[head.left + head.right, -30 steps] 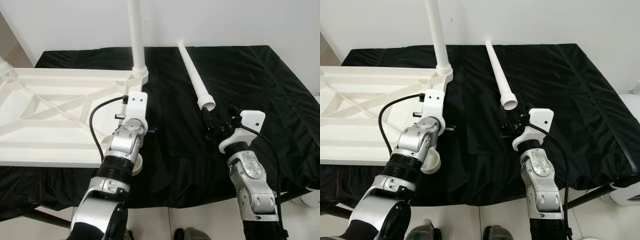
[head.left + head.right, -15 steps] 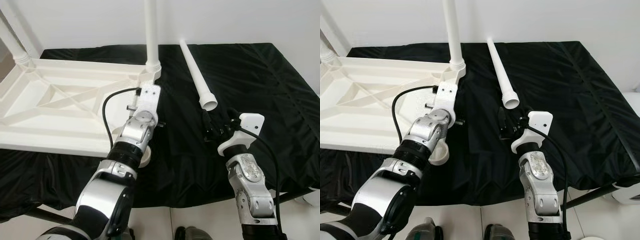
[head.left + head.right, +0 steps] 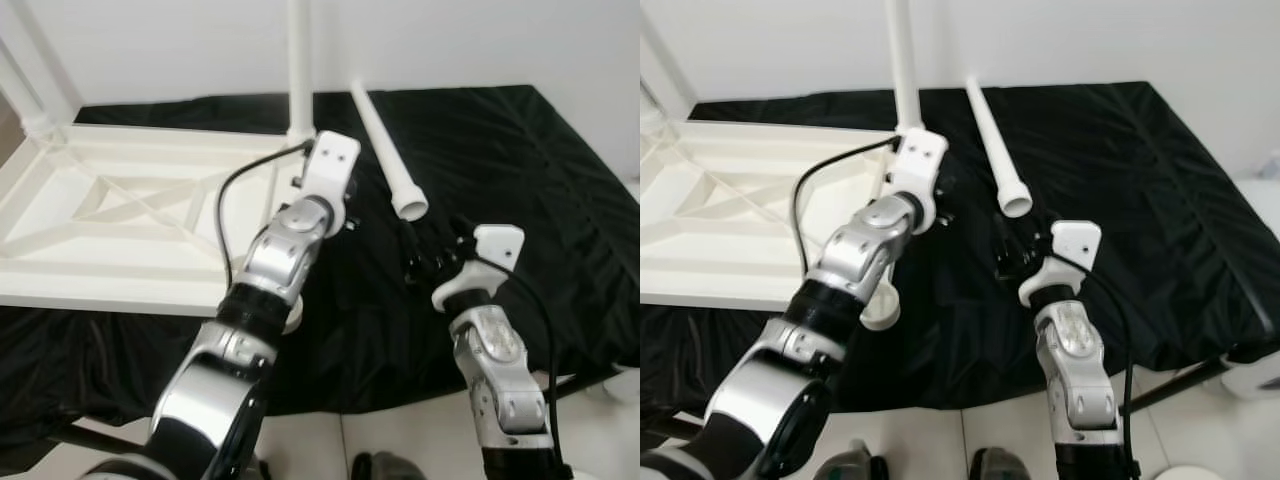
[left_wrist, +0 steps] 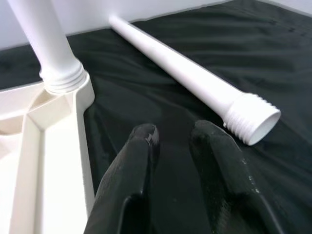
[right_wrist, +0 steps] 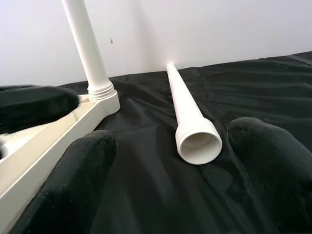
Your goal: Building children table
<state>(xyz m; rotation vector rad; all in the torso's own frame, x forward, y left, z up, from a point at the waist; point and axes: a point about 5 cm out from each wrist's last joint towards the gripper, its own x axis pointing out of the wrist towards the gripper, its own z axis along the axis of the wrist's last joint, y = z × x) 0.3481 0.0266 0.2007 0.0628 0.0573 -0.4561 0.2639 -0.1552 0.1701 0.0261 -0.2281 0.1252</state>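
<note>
Right wrist view: the loose leg (image 5: pixel 191 117) lies on the black cloth (image 3: pixel 1110 170) beside the upturned tabletop (image 3: pixel 130 220). Probably light, stiff, slick plastic; I'd grip near its threaded collar. Right gripper (image 5: pixel 170 161) gapes wide, empty; left gripper (image 4: pixel 180 146) slightly parted, empty.

A plain black cloth (image 3: pixel 500 140) with no pattern covers the work surface. The upturned child's table top (image 3: pixel 130 225) is cream white, as are its fitted leg (image 3: pixel 298 60) and the loose table leg (image 3: pixel 385 150). Both arms are silver with white wrist housings; the left gripper (image 4: pixel 173 139) and right gripper (image 5: pixel 173 151) have matte black fingers
</note>
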